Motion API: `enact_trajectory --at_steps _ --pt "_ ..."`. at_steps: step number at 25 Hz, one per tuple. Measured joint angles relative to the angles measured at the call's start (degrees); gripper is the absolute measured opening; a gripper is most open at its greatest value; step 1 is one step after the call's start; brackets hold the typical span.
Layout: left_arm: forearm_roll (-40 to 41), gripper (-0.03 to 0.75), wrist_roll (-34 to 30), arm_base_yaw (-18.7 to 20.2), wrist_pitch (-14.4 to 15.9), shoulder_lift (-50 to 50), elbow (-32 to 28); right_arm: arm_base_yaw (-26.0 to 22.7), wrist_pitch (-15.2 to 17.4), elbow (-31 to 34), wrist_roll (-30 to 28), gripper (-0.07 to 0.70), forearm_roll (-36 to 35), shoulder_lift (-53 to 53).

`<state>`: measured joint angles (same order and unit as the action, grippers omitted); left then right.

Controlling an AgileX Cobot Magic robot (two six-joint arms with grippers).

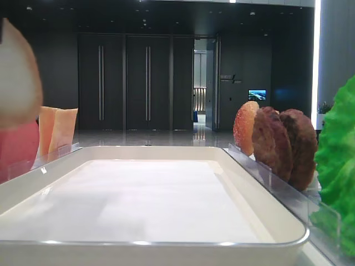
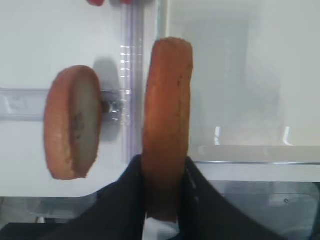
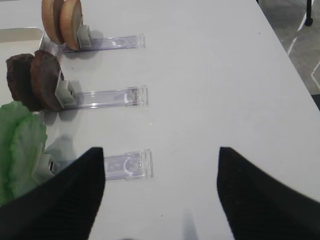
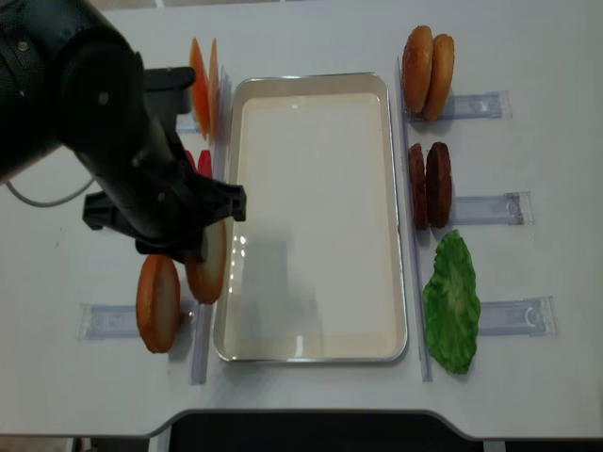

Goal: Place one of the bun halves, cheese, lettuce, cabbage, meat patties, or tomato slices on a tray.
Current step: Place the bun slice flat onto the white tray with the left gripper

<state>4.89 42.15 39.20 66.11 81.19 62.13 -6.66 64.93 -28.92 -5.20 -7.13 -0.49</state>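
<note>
Nearest the front table edge: one bright green ruffled lettuce leaf [image 4: 450, 301] on the right, leaning at a clear plastic holder strip [image 4: 513, 316]. On the left, one golden-brown bun half [image 4: 157, 302] stands on edge in its own clear strip, outside the tray.

Left gripper [image 2: 162, 200], black fingers pinched on a second golden-brown round bun half [image 2: 166, 125], held on edge at the tray's left rim, over the front-left part. Held bun is lifted, not lying on the tray floor.

One large white rectangular tray [image 4: 316, 348], raised glossy rim, bottom bare.

Mid right: two dark brown rough meat patties [image 4: 429, 185] upright, side by side in a strip. Mid left: pinkish-red tomato slices [image 4: 201, 162], mostly hidden behind the left arm, count unclear.

Far right: two more orange-brown bun discs [image 4: 427, 59] upright. Far left: two thin pale-orange cheese slices [image 4: 203, 73] standing.

Right gripper [image 3: 160, 165]: black fingers spread wide, holding nothing, over bare white table beside the lettuce strip.
</note>
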Motion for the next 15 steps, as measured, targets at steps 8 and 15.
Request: enact_trajectory --at_steps 8,15 --pt "-11.4 0.135 -7.5 -0.5 -13.7 0.0 -1.2 0.0 0.0 0.0 0.0 0.458 0.0 0.0" --pt "-25.5 0.135 -19.7 -4.1 -24.8 0.1 -7.7 0.0 0.0 0.0 0.0 0.458 0.0 0.0"
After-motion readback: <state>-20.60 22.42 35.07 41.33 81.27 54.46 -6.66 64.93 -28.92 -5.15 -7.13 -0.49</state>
